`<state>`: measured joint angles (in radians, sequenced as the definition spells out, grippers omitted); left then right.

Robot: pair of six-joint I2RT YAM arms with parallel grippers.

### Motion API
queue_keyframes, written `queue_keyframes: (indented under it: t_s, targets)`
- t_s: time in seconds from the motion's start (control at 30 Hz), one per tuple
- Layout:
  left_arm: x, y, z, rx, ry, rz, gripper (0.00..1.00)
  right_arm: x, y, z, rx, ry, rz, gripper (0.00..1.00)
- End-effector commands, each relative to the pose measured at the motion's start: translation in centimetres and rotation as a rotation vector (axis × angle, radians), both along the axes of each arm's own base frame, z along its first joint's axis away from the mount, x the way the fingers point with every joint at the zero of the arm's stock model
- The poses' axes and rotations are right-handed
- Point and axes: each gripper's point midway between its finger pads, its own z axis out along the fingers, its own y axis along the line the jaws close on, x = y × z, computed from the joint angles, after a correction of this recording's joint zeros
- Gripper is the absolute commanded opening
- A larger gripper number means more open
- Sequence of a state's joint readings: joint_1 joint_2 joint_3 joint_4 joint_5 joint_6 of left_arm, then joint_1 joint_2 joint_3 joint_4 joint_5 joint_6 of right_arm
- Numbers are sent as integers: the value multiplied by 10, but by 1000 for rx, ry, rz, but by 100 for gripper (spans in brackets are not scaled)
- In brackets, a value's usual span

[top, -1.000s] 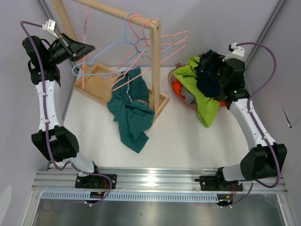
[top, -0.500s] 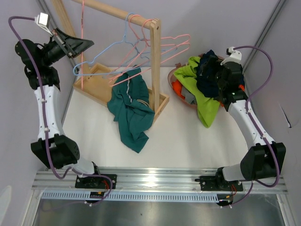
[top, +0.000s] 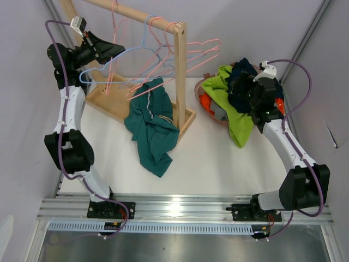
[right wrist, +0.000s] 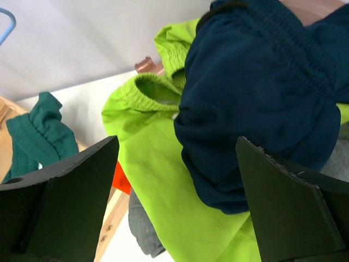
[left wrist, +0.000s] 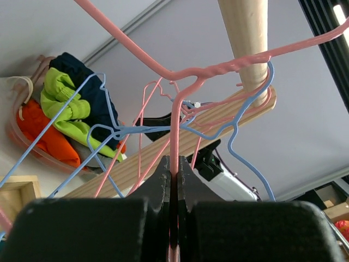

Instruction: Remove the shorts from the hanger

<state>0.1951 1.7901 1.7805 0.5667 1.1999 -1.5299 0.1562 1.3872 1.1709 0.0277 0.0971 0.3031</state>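
My left gripper (top: 119,50) is shut on the wire of an empty pink hanger (top: 110,76), up by the wooden rail (top: 136,13); the left wrist view shows the jaws (left wrist: 175,164) closed on the wire of the pink hanger (left wrist: 175,125). The teal shorts (top: 151,128) lie over the rack's wooden base and trail onto the table. My right gripper (top: 248,93) is open and empty, beside the dark navy shorts (right wrist: 256,98). These lie on the lime green shorts (right wrist: 163,180), with the orange (right wrist: 121,180) and grey (right wrist: 143,229) shorts below.
The wooden rack (top: 181,76) has a post and a base frame at the back left. Several empty pink and blue hangers (top: 150,52) hang tangled on the rail. A brownish basket (top: 210,119) holds the pile at the back right.
My left arm has swung right and inward with the pink hanger, bringing it close to the rail. My right gripper has shifted slightly by the pile.
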Motion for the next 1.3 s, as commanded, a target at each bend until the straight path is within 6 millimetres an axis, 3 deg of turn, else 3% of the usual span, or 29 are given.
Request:
queue_keyframes:
  t_s: [0.0, 0.23, 0.5, 0.6, 0.8, 0.83, 0.9, 0.97, 1.07, 1.1, 1.13, 1.2, 1.23, 1.27]
  targets:
    - [-23, -9, 30, 9, -101, -31, 0, -8, -1, 28, 13, -86, -4, 95]
    - [-16, -6, 18, 10, -49, -19, 3, -14, 0, 24, 20, -87, 1, 95]
    - [20, 1, -3, -2, 38, 29, 0, -21, -1, 22, 23, -86, -2, 95]
    - [24, 1, -9, -2, 51, 27, 1, -23, -2, 19, 20, -82, -3, 95]
    - [25, 2, -6, 17, 37, 45, 33, -38, 3, 30, 25, -98, 5, 97]
    - [25, 2, -6, 15, 39, 42, 45, -46, 4, 44, 26, -128, 8, 99]
    - [23, 3, -9, 12, 35, 40, 57, -61, 16, 56, 13, -152, 33, 99]
    - [18, 5, -3, 12, 14, 45, 96, -83, 25, 88, 28, -222, 57, 99]
    - [13, 14, 1, 14, 3, 81, 99, -119, 62, 111, 44, -253, 149, 99]
    - [15, 22, -9, 6, 33, 104, 99, -138, 96, 115, 52, -258, 238, 99]
    - [14, 26, -11, 13, 27, 118, 99, -146, 104, 117, 41, -263, 235, 99]
    - [12, 35, -22, 15, 68, 158, 99, -161, 136, 113, 28, -245, 297, 99]
    - [12, 39, -27, 48, 47, 185, 99, -179, 163, 109, 20, -232, 349, 99]
    - [9, 43, -29, 74, 43, 216, 99, -182, 183, 98, -3, -204, 374, 99]
